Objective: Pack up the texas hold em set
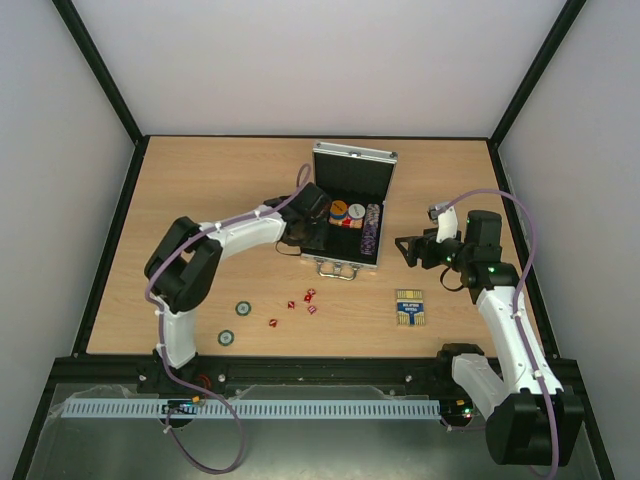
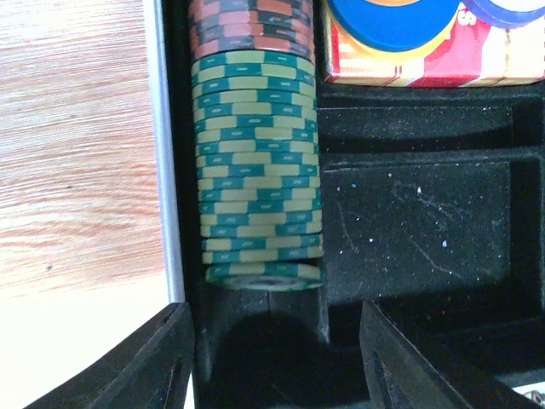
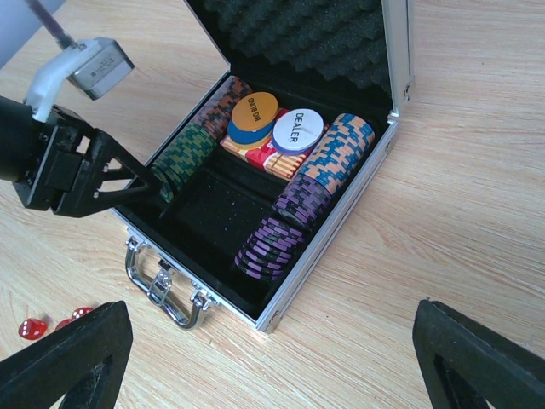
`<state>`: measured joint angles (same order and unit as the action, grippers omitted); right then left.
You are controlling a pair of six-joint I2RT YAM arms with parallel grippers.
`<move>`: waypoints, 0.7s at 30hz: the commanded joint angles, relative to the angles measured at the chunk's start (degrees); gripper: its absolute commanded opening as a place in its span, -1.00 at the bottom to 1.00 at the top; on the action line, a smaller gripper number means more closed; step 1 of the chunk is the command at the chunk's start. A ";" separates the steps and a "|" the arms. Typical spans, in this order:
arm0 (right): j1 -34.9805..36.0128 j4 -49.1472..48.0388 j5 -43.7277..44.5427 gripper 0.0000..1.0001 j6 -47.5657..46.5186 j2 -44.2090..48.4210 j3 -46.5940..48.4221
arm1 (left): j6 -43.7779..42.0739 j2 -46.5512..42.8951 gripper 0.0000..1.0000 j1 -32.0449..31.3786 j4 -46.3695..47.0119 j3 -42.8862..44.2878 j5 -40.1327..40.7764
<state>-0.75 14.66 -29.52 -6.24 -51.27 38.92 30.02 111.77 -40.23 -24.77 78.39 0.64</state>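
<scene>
Two loose chips [image 1: 242,308], five dice [image 1: 291,304], one deck [image 1: 410,307] outside case [image 1: 355,170] — left pincer [image 2: 277,358], right pincer [image 3: 271,362] both apart.

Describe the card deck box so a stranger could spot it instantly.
Start at the open silver case mid-table. Right of it, toward the near edge, the card deck box lies flat on the table. It is the only loose rectangle, blue and yellow; the rest are round chips and red dice.
</scene>
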 commanded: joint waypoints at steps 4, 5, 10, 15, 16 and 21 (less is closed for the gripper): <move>-0.21 0.42 -1.14 0.82 -0.70 -0.50 0.08 | -0.16 -8.96 0.11 -0.38 -7.09 -2.52 2.98; -0.21 0.46 -1.22 0.82 -0.70 -0.55 0.07 | -0.02 -10.13 0.11 -0.38 -7.93 -3.67 3.08; -0.21 0.55 -1.29 0.82 -0.79 -0.42 0.19 | 0.74 -16.92 0.11 -0.38 -12.64 -11.05 4.48; -0.21 0.55 -1.57 0.82 -0.79 -0.16 0.24 | 2.57 -24.01 0.11 -0.38 -16.84 -17.71 5.05; -0.21 0.62 -1.58 0.82 -0.79 -0.03 0.28 | 2.94 -25.25 0.12 -0.36 -17.36 -18.84 4.62; -0.21 0.64 -1.42 0.82 -0.79 0.67 0.20 | 4.65 -29.08 0.11 -0.38 -20.13 -24.13 3.00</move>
<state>-0.73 14.66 -29.78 -6.26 -51.48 38.92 32.60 85.38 -40.34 -40.10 57.21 4.45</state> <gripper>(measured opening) 0.913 0.557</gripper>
